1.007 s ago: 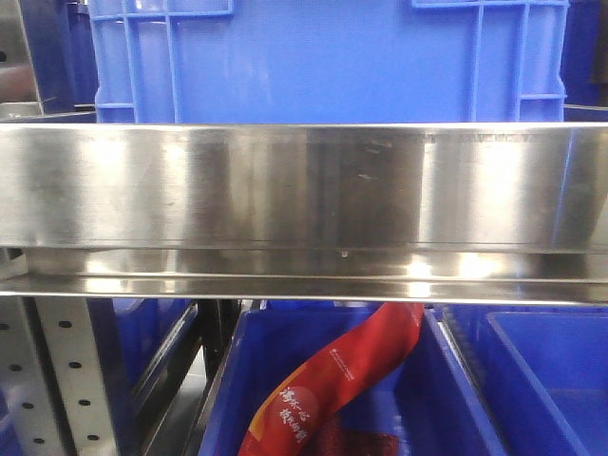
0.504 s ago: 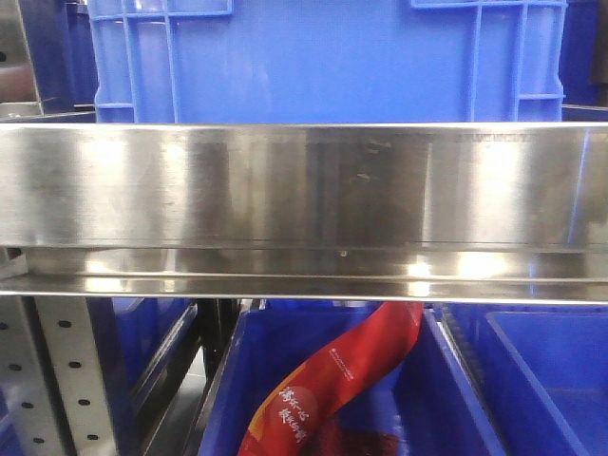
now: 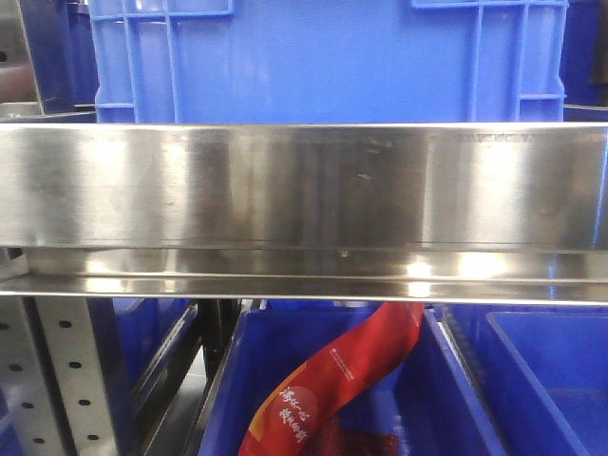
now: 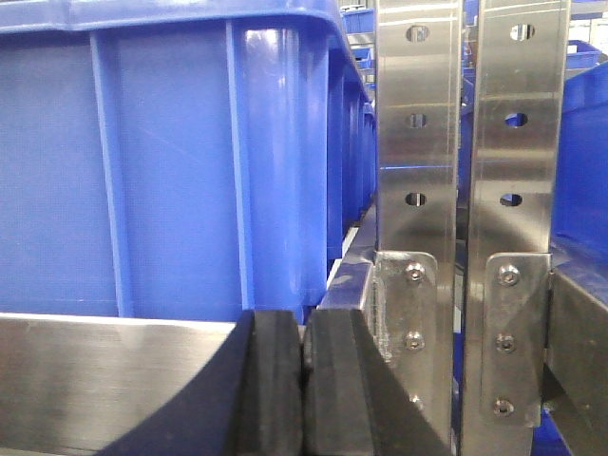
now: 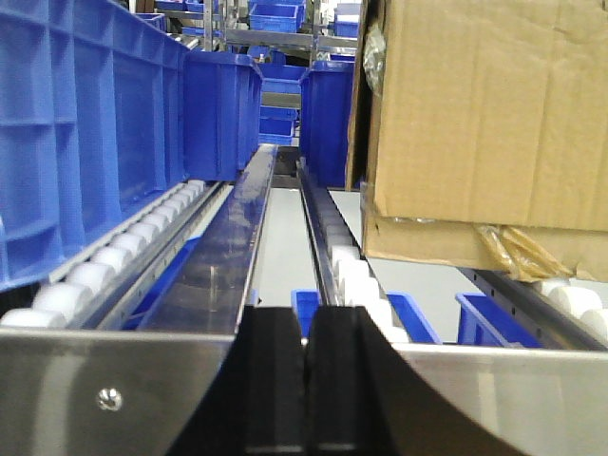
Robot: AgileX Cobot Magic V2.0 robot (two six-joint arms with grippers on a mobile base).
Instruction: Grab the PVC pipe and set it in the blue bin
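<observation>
So, going left to right: in the left wrist view a big blue bin (image 4: 161, 161) is seen up close on a steel shelf rail (image 4: 114, 380), with two perforated steel uprights (image 4: 418, 190) just to its right. The left gripper (image 4: 303, 380) is at the bottom edge, jaws pressed together with nothing pinched between them.

In the front view a wide steel shelf beam (image 3: 304, 190) is stretched across the frame, a blue crate (image 3: 323, 57) is sat above it, and a red printed bag (image 3: 332, 380) is seen in a lower blue tub (image 3: 456, 399).

In the right wrist view a roller lane (image 5: 114, 256) is shown running away, blue bins (image 5: 85, 133) along its left, a cardboard box (image 5: 484, 114) on the right. The right gripper (image 5: 304, 380) is also closed up tight, empty.

The PVC pipe isn't visible in any view, so where it sits can't be told. It's probably light, stiff and a bit slick, so a grab across the middle of the arc would likely be best, not at the ends.

The rollers and box are only shown by the right wrist; the bag only by the front camera; the uprights by both the left wrist and the front camera.
</observation>
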